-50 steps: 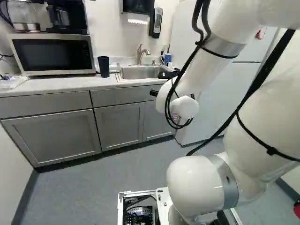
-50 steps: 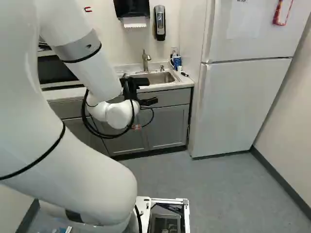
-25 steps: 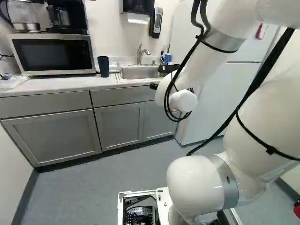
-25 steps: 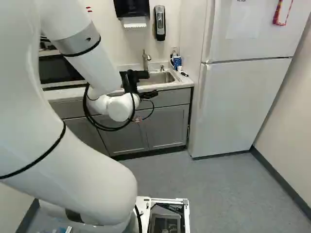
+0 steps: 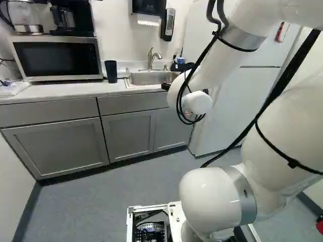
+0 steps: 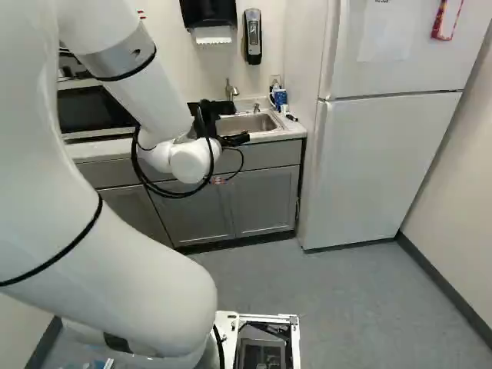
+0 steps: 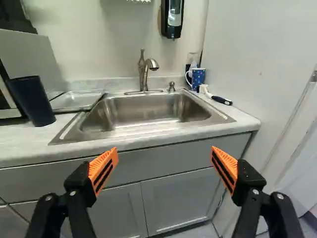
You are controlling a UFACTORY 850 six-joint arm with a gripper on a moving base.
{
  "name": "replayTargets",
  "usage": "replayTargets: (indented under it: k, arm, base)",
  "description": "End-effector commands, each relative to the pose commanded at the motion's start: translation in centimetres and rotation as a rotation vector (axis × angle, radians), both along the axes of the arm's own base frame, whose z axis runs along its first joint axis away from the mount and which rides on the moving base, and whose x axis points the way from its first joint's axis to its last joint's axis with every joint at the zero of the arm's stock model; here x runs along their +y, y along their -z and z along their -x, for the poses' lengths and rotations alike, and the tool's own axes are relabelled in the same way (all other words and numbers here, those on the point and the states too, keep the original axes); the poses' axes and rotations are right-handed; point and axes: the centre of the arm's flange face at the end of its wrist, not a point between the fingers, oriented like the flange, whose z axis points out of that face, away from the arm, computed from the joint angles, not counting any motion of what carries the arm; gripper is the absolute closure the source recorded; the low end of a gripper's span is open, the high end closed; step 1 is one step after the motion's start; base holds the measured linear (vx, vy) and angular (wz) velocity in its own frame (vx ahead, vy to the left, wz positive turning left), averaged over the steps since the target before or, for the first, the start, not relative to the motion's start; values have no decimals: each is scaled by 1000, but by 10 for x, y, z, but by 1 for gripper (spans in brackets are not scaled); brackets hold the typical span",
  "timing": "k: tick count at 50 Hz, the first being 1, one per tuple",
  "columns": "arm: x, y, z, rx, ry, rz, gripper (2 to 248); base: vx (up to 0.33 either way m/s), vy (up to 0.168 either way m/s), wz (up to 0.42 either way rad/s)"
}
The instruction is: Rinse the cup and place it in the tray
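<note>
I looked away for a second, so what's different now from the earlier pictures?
The arm has moved its hand upward; the hand is open and holding nothing. The base, dark tumbler, blue mug and sink stayed put.

At the left of the left base view a microwave sits on the counter, a black coffee maker on top of it. A towel dispenser and a soap dispenser hang side by side on the wall — apart, not touching. Grey cabinets stand below; a white fridge fills the right base view's right side.
</note>
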Motion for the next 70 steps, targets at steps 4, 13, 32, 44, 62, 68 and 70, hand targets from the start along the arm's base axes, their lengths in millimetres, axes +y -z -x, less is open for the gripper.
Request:
replayTargets:
  k: [4,13,32,44,62,68,70]
  arm:
    - [0,-4,-2,-9,0,0,3]
    - [0,-13,-8,-30,0,0,3]
    - [0,-31,-19,-46,0,0,3]
    - [0,-42,-24,-51,0,0,3]
    - [0,-57,-33,-51,-1,0,3]
    - [0,-62,-35,-49,-1,0,3]
    - [0,-64,-36,-48,-1,0,3]
  base:
    - [0,0,0]
    - [0,0,0]
    - [0,0,0]
    - [0,0,0]
    - [0,0,0]
    - [0,0,0]
    - [0,0,0]
